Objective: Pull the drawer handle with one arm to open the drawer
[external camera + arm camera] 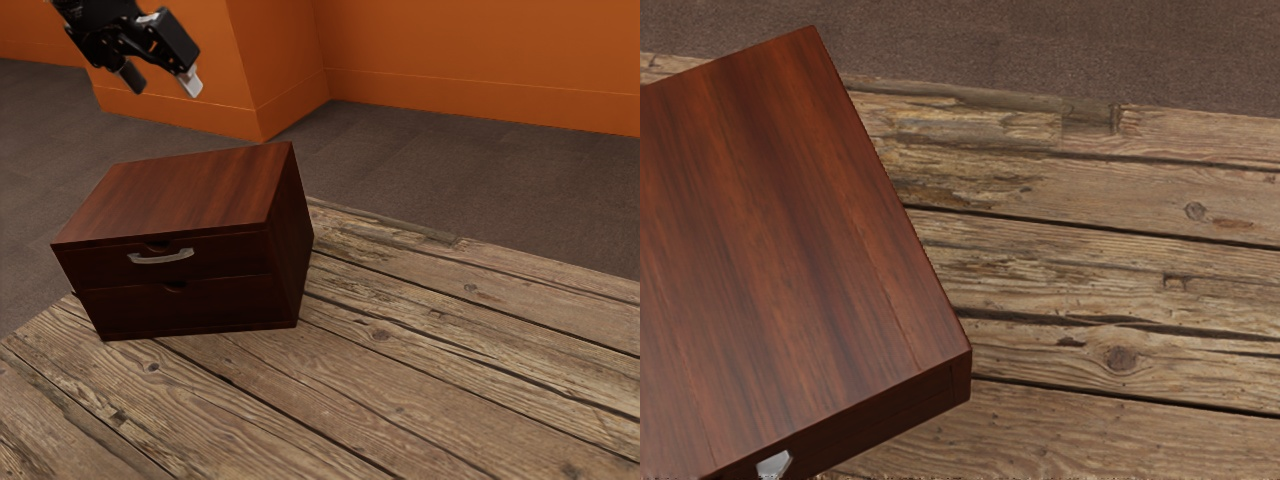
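Light: even, diffuse, moderately bright. Exterior view: top of the cabinet (190, 190) carries a soft sheen, while its front and side faces read much darker, so the light probably falls from above, though the source direction is hard to fix. Thin, soft-edged shadow on the bench (420, 380) along the cabinet's base. Handle (160, 257) shows a pale highlight. Orange walls (480, 50) flatly lit; floor (450, 170) dull, matte. Wrist view: lighter bands of sheen across the cabinet top, bench planks evenly lit, one small bright glint at the handle.

Bare indoor room (orange walls (480, 50), carpet (500, 180))
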Controlling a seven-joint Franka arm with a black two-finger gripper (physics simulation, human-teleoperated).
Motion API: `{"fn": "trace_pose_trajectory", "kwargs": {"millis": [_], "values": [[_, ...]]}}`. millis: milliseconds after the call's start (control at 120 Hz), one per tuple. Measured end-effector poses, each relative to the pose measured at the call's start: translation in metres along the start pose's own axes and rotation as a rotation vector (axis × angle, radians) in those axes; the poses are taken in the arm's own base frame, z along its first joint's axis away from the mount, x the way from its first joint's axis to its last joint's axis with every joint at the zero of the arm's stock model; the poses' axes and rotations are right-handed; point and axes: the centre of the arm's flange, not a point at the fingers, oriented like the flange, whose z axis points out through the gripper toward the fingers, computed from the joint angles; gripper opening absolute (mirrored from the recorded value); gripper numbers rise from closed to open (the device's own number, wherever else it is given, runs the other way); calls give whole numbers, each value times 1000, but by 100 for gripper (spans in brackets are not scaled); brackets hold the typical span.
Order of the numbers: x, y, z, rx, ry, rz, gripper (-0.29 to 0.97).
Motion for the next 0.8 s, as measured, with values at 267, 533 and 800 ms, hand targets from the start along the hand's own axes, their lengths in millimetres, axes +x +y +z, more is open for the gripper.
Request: {"fn": "trace_pose_trajectory", "kwargs": {"millis": [267, 533, 800], "values": [[-86, 76, 32, 65, -100, 51, 68], [-247, 86, 47, 10, -138, 428, 68], [-179, -28, 173, 153, -170, 621, 68]]}}
